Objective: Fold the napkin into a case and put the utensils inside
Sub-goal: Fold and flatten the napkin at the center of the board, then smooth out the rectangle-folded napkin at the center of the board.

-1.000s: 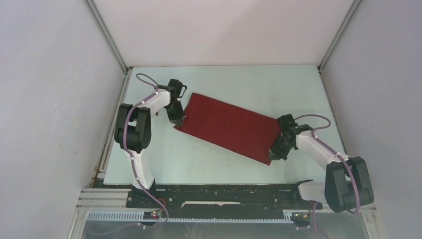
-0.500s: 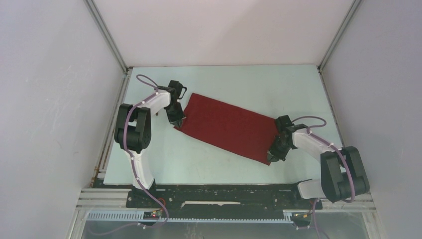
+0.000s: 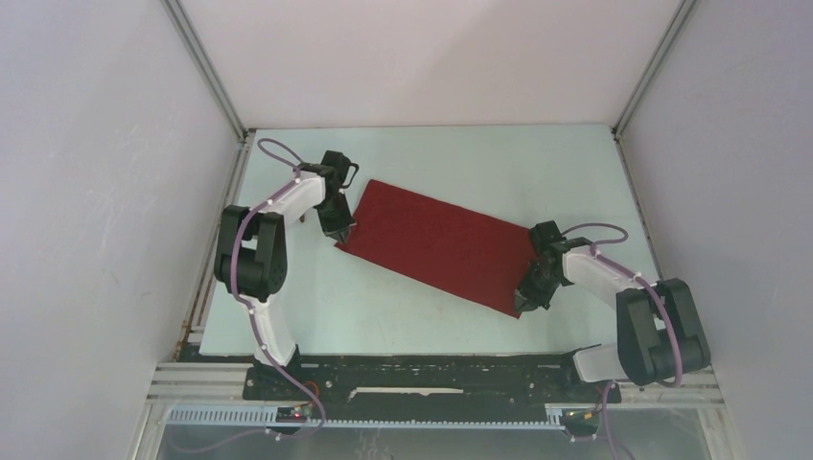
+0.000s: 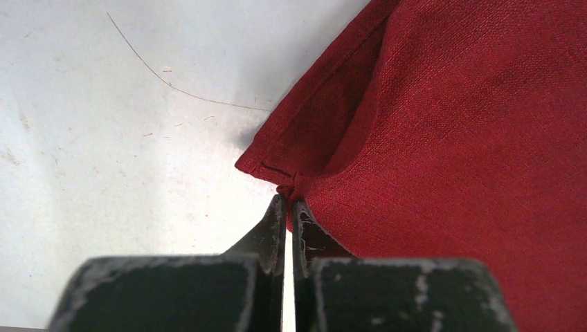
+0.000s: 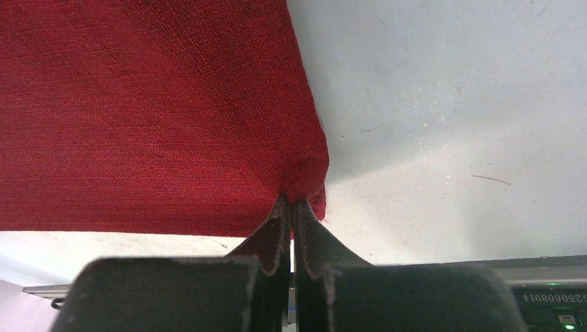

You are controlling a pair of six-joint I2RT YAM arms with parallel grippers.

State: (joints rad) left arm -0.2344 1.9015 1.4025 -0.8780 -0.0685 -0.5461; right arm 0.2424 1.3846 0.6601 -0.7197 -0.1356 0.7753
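The dark red napkin (image 3: 436, 244) lies spread as a slanted rectangle on the pale table, running from upper left to lower right. My left gripper (image 3: 340, 233) is shut on the napkin's near left corner (image 4: 287, 188), the cloth bunched between the tips. My right gripper (image 3: 524, 302) is shut on the napkin's near right corner (image 5: 304, 183), pinched the same way. The cloth (image 5: 138, 104) stretches away from both sets of fingers. The utensils are out of view.
White walls close the table (image 3: 460, 158) on the left, right and back. A black rail (image 3: 431, 369) with the arm bases runs along the near edge. A thin hair-like thread (image 4: 166, 83) lies on the table beside the left corner.
The right arm has lowered slightly, its elbow shifting with it. The napkin's near edge moved a little; both grips hold as before.
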